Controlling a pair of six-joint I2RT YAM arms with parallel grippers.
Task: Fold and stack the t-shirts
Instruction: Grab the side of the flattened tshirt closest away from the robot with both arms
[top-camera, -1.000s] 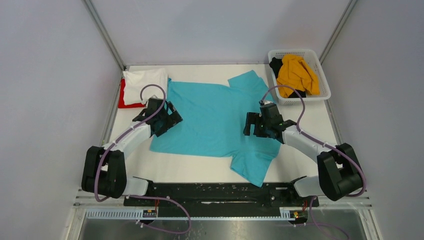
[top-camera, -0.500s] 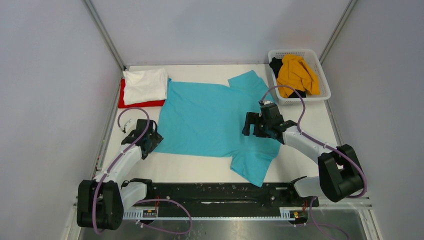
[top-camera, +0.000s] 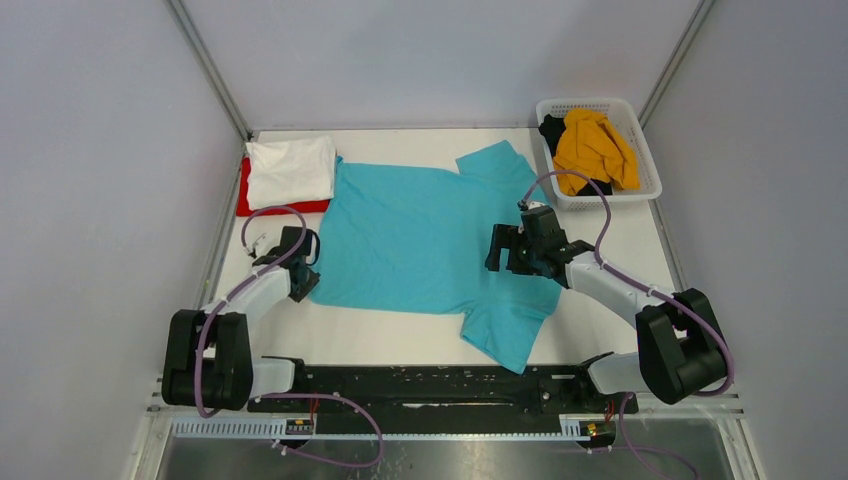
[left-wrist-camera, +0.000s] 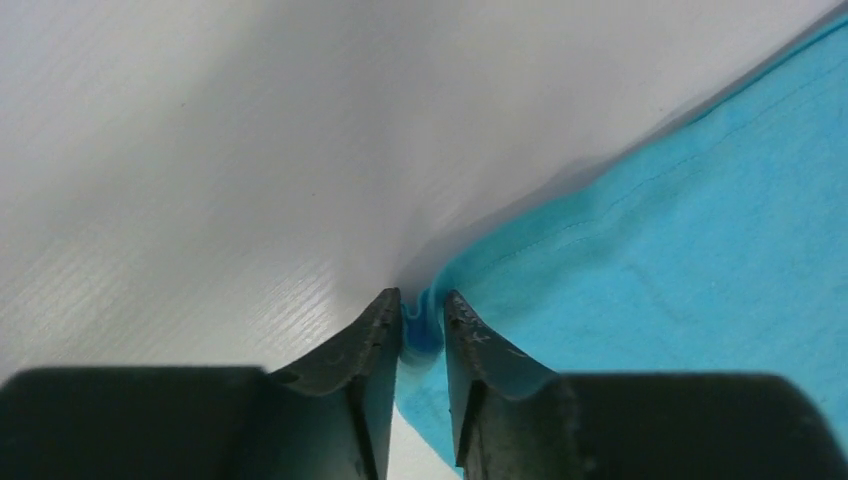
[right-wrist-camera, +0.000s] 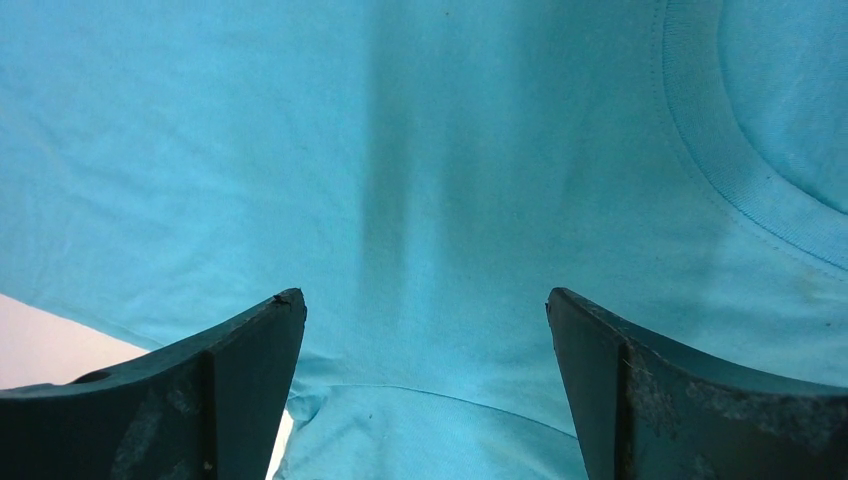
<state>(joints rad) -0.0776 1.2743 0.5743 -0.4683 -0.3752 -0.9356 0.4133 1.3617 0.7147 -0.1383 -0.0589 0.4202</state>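
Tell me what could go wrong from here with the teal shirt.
The left gripper pinches only a thin fold at a corner of the teal shirt; it may slip out on lifting.
The right gripper is open over the shirt, gripping nothing, so a one-sided pull could bunch the cloth.
The shirt lies right beside the folded white shirt; dragging might disturb it.

bright, even light; wrist views soft

White links between bulky black joints on left arm (top-camera: 262, 288) and right arm (top-camera: 612, 282), each trailed by a looping purple cable (top-camera: 272, 209). Dark wedge-shaped fingers (right-wrist-camera: 240, 375), scuffed along the edges, on left end effector (left-wrist-camera: 420, 310) and right end effector (right-wrist-camera: 425, 305).
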